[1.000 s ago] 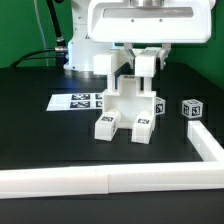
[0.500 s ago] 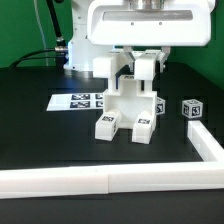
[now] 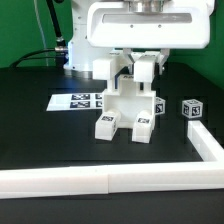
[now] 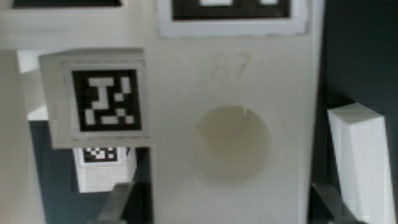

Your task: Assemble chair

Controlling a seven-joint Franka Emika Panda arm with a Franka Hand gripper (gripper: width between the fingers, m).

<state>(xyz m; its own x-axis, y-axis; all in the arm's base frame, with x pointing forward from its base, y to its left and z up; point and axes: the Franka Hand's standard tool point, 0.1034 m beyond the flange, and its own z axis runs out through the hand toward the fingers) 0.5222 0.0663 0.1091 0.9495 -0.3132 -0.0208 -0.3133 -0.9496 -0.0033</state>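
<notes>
The white chair assembly (image 3: 125, 105) stands upright on the black table. Two tagged legs point toward the front. My gripper (image 3: 143, 68) reaches down onto its upper edge from above. In the wrist view the gripper (image 4: 217, 205) has its fingers (image 4: 121, 200) on either side of a flat white panel (image 4: 222, 140) with a round dimple. The dark pads sit against the panel's edges, so it looks shut on the panel. A tagged white part (image 4: 98, 95) lies beside the panel. The fingertips themselves are cut off at the frame edge.
The marker board (image 3: 75, 101) lies on the table at the exterior view's left of the chair. A small tagged white block (image 3: 191, 108) stands at the right. A white rail (image 3: 100, 180) runs along the front and another one (image 3: 207, 142) up the right side.
The gripper has shifted only very slightly over the chair assembly. The held upper chair part has moved down slightly; the other chair parts, the block and the marker board have not moved.
</notes>
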